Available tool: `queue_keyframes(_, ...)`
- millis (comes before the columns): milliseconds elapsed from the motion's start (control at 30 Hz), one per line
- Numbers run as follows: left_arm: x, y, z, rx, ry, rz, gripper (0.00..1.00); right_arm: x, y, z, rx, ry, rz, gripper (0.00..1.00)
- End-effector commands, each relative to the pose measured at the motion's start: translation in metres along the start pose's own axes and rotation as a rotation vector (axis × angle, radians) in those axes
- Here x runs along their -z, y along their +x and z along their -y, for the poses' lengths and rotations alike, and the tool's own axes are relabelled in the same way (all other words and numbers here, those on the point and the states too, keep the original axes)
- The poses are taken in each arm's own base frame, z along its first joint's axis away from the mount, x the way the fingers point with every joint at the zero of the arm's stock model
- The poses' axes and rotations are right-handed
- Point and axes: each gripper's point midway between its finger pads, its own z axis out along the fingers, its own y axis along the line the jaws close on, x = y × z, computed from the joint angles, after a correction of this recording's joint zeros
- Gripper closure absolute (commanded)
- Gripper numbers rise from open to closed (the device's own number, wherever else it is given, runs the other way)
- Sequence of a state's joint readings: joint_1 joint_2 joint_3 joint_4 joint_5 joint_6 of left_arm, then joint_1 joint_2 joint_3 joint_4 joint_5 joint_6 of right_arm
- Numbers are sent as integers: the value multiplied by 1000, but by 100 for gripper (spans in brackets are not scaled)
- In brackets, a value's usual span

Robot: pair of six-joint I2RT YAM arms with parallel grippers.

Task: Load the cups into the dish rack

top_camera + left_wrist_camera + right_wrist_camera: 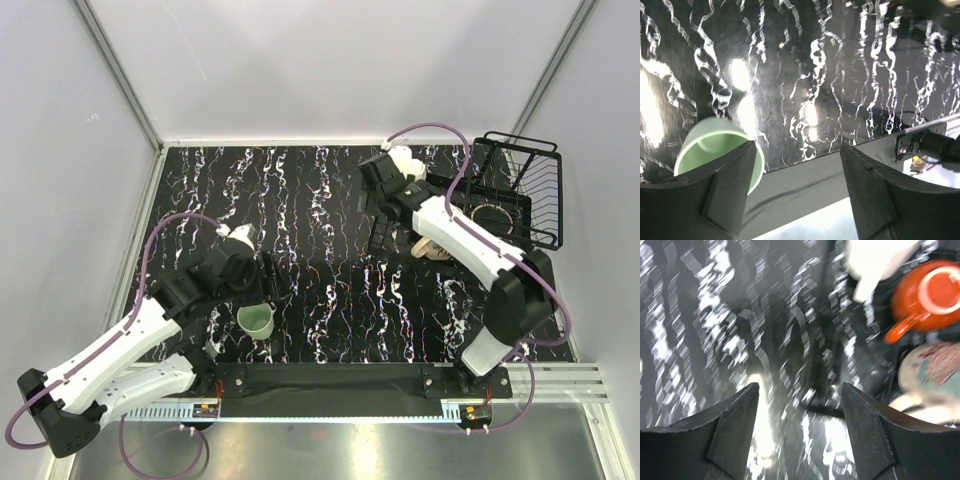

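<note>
Left wrist view: the left gripper (797,150) hangs low over the marbled black tabletop (840,60) with its jaws spread and nothing between them. The mint-green cup (705,145) stands upright just outside one finger, partly hidden by it, so the jaws appear to be lined up beside the cup rather than around it; a sideways shift would probably be needed before a grasp. Right wrist view, blurred: the right gripper (800,387) is likewise spread and empty above the dish rack's edge. A glossy red mug (920,300), mouth down and handle toward the gripper, lies off to one side, with a pale cup bearing a printed pattern (935,370) near it. Whether either sits inside the rack cannot be told here. Top external view: the black wire dish rack (525,175) occupies the far right corner beside the right arm, well apart from the mint-green cup at the near left edge, which is not yet loaded.
</note>
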State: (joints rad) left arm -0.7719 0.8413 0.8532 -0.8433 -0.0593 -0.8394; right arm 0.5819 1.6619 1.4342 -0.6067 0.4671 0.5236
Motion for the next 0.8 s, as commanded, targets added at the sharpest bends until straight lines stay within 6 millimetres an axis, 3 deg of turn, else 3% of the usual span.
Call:
queue_keyframes(0,4,-6,2,89,-26,21,29,44,9,-6,18,-78,-24,26)
queue_keyframes(200,-1,6,-16,208,-122,10,42,92,23,-10,-67,-232,-35,26)
queue_keyframes(400,-9,16,-32,303,-228,-7,43,133,16,-14,-161,-411,29,26)
queue_keyframes(767,-15,33,-56,377,-381,-24,40,140,41,-18,-124,-479,-55,26)
